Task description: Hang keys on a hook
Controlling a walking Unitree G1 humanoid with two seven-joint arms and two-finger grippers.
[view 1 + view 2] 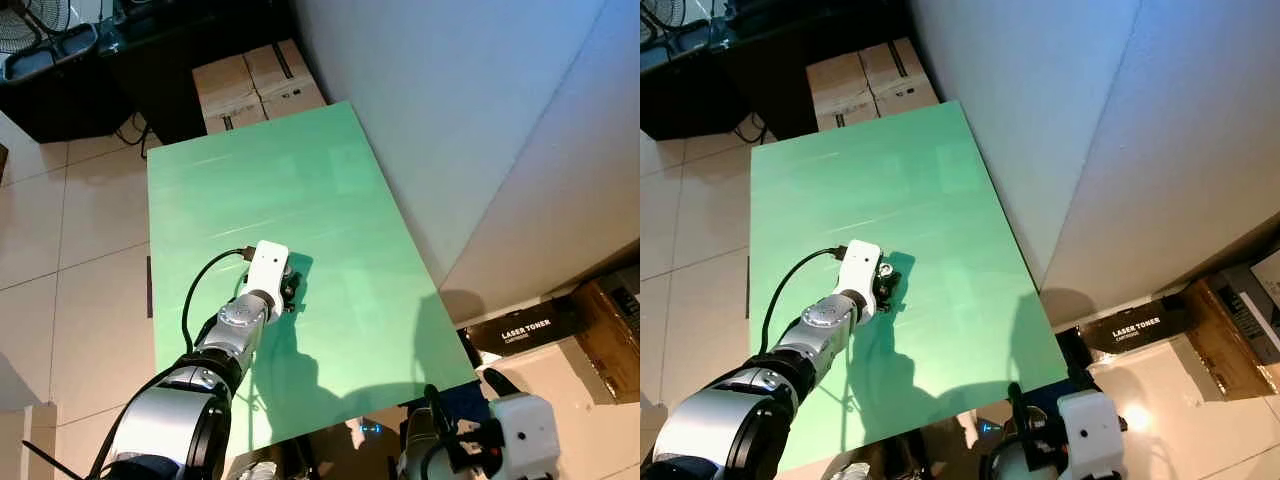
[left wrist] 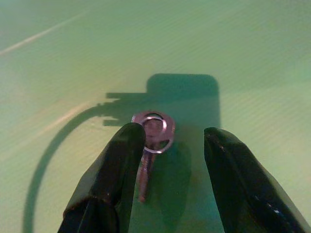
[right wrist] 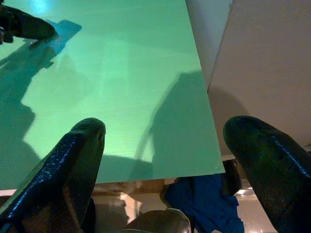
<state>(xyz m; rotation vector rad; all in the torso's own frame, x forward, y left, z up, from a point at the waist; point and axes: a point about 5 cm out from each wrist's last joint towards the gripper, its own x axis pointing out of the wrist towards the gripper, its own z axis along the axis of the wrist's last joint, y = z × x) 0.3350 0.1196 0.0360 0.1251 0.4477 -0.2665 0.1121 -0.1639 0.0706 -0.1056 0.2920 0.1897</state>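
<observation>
The key (image 2: 147,160) with its ring (image 2: 154,131) lies flat on the green table (image 1: 330,200), at twelve o'clock between the left gripper (image 2: 170,160)'s spread, empty fingers; light, stiff and slippery, it is probably best pinched at the ring.

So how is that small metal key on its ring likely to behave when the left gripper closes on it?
The small metal key on its split ring lies flat on the smooth green tabletop, so it may slide rather than lift. It looks thin and light, so probably hard to pinch. The left gripper is open astride it; the ring may swing loosely once it's raised.
</observation>
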